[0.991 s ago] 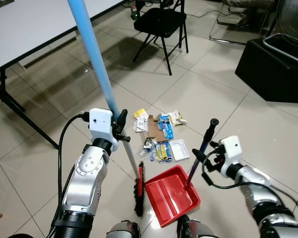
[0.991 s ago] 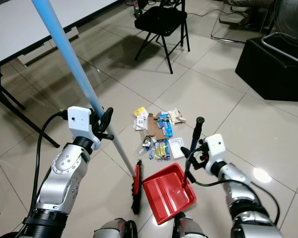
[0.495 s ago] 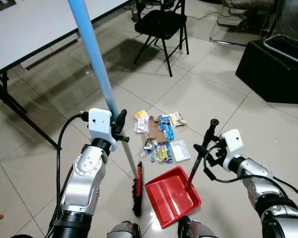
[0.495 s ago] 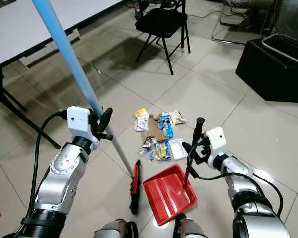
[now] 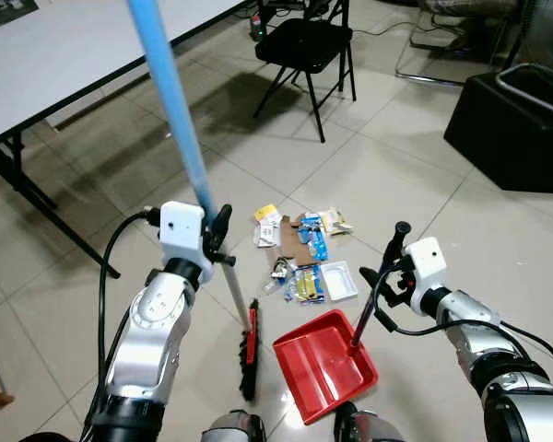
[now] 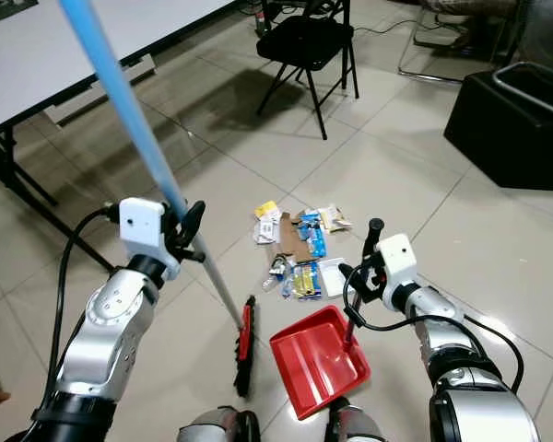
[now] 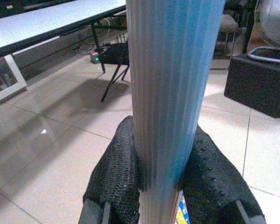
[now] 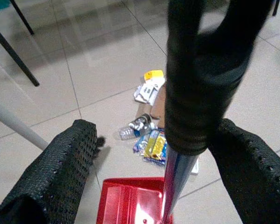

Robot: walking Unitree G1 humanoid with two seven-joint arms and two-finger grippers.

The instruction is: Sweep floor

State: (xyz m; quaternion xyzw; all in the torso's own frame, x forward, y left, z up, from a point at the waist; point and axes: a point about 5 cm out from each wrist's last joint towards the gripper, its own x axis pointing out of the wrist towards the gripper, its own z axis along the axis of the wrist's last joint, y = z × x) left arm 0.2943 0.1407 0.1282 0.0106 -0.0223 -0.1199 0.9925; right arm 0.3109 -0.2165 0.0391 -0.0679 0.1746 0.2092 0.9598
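My left gripper is shut on the broom's blue handle; in the left wrist view both black fingers press on the ribbed shaft. The broom's red and black head rests on the tiles just left of the red dustpan. Beyond both lies a pile of litter: wrappers, cardboard and a small bottle. My right gripper is open, with the dustpan's upright black handle between its fingers, resting against one of them.
A black folding chair stands beyond the litter. A white table with black legs runs along the left. A black box sits at the far right. Bare tiles lie between these and the litter.
The dustpan's handle has tipped a little more upright as my right arm shifted slightly. The broom and left arm have hardly moved. The view has shifted a bit.
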